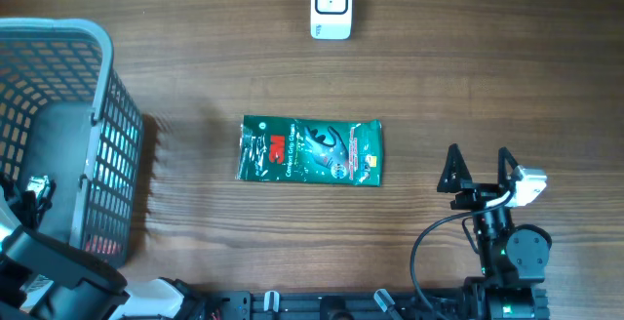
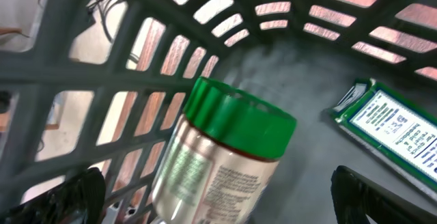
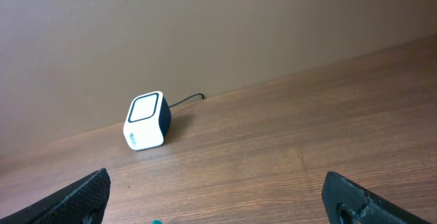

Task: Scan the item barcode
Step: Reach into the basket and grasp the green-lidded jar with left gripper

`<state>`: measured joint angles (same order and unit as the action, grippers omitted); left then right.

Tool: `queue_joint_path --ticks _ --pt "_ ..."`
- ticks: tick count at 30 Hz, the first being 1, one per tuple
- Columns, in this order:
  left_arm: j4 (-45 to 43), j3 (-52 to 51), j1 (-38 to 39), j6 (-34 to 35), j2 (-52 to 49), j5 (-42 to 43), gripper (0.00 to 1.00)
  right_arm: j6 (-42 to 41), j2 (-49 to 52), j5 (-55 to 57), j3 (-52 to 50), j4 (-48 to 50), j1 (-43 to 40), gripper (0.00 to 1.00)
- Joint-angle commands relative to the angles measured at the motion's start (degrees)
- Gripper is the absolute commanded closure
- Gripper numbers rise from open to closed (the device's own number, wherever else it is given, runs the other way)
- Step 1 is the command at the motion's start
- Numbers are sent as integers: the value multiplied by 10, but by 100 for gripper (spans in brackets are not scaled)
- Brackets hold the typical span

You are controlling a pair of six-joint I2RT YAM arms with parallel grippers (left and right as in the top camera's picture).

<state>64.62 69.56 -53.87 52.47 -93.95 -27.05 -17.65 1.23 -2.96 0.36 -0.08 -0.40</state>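
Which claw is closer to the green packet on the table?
Right. The right claw hangs open to the right of the packet; the left claw is farther off, inside the basket to its left.

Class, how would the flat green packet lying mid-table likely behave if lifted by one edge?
The green packet lies flat and thin, so it is probably light and would likely sag. Its printed film looks glossy, so it may slip. Being flat, it should slide rather than roll when pushed.
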Motion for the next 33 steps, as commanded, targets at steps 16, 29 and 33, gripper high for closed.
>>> queue_joint_path --ticks 16,29,33 --pt "-149 -139 -8 -26 -29 -13 18 8 -2 -5 -1 1 2 0" --pt "-191 -166 -8 -26 -29 21 41 7 -2 -5 -1 1 2 0" --pt "-190 -157 -6 -26 -28 31 46 8 -2 -5 -1 1 2 0"
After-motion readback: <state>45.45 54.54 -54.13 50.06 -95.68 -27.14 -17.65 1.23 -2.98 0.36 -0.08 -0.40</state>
